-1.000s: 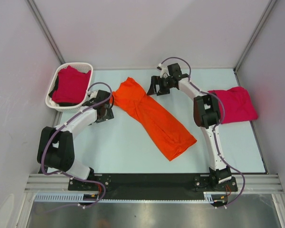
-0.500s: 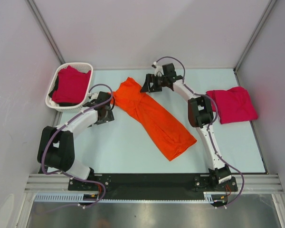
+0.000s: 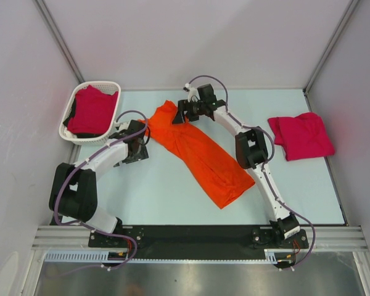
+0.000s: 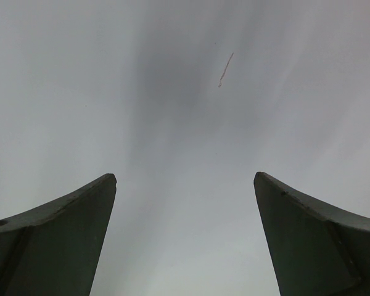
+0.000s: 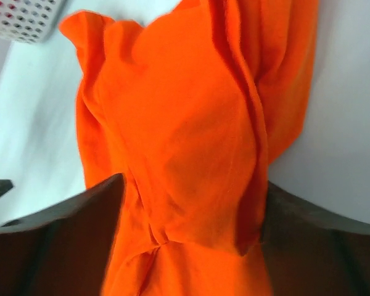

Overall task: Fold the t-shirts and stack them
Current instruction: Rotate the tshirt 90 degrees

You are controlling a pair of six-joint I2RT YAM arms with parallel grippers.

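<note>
A bright orange t-shirt (image 3: 200,154) lies bunched in a long diagonal strip on the table, its upper end near the back middle. My right gripper (image 3: 180,115) hangs over that upper end. In the right wrist view it (image 5: 190,185) is open, with a ridge of the orange cloth (image 5: 185,123) between the two fingers. My left gripper (image 3: 138,145) sits just left of the shirt's upper end. It (image 4: 185,179) is open and empty, with only bare table between its fingers. One crimson-pink t-shirt (image 3: 301,136) lies folded at the right. Another (image 3: 90,111) lies in the basket.
A white lattice basket (image 3: 66,118) stands at the back left corner, close to the left arm; its corner also shows in the right wrist view (image 5: 24,18). Grey walls enclose the pale table (image 3: 148,191) on three sides.
My right arm has swung left from beside the orange shirt to over its upper end. The left arm and the shirts have barely moved.
</note>
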